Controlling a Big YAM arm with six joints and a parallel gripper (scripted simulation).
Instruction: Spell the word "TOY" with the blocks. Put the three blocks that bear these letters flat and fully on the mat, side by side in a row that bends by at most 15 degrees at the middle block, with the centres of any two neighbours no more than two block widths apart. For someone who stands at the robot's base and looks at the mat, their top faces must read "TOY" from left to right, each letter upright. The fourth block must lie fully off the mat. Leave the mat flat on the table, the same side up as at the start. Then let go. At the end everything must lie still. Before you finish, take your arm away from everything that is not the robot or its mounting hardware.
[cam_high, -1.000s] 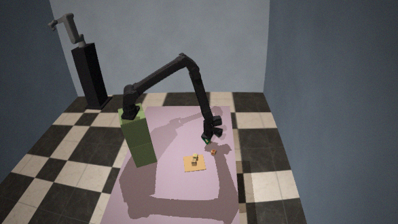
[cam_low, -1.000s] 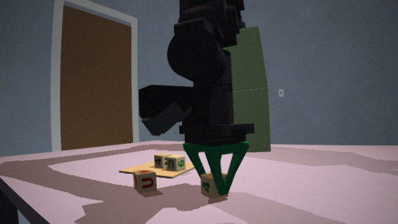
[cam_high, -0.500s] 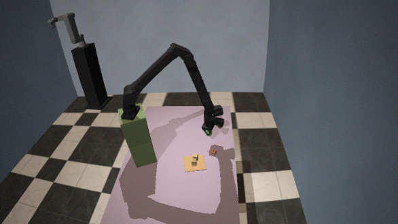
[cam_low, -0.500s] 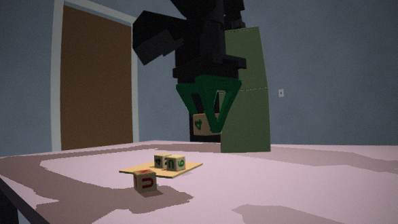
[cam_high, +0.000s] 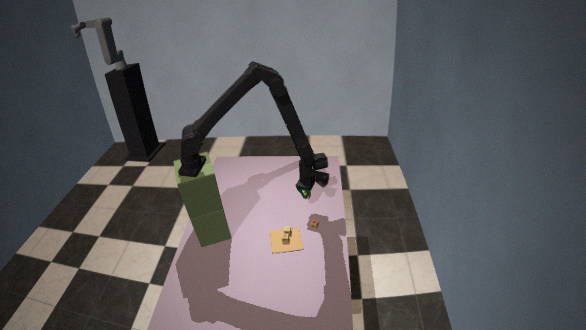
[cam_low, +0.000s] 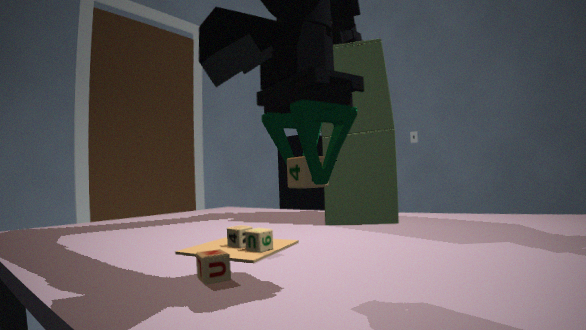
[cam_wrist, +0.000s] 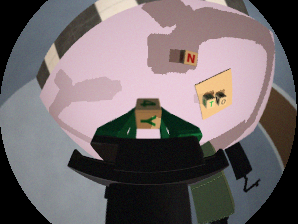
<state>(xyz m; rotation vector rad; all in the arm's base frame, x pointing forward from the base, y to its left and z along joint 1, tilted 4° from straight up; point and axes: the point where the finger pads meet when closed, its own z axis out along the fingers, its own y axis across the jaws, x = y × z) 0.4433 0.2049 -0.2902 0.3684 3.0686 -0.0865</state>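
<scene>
Two of the three needed letters stand on the mat, and the third is in the air. The pincer (cam_high: 305, 191) (cam_low: 306, 171) (cam_wrist: 148, 110) is closed on the Y block (cam_high: 307, 195) (cam_low: 297, 172) (cam_wrist: 149, 121), which hangs above the surface (cam_high: 255, 280) (cam_low: 450, 280) (cam_wrist: 125, 65), off to the mat's side. Out past the mat, the N block (cam_high: 314, 224) (cam_low: 213, 268) (cam_wrist: 190, 58) lies fully off it, as the spare should.

On the tan mat (cam_high: 277, 246) (cam_low: 272, 254) (cam_wrist: 205, 109), the T block (cam_high: 287, 230) (cam_low: 259, 240) (cam_wrist: 211, 103) and the O block (cam_high: 285, 239) (cam_low: 236, 236) (cam_wrist: 222, 101) stand close together, T on the left as seen from the base; whether they touch I cannot tell. Left to do: bring Y to O's right, probably turning it upright, set it down and let go.

The surface is pale pink, crossed by arm shadows. Beyond are the arm's green pedestal (cam_high: 205, 215) (cam_low: 360, 175) (cam_wrist: 212, 195), a checkered floor (cam_high: 395, 210) (cam_wrist: 65, 45), a second, grey arm (cam_high: 106, 42) on a black column (cam_high: 132, 105), blue-grey walls (cam_high: 225, 40) (cam_low: 475, 60) and a white-framed brown door (cam_low: 142, 115).
</scene>
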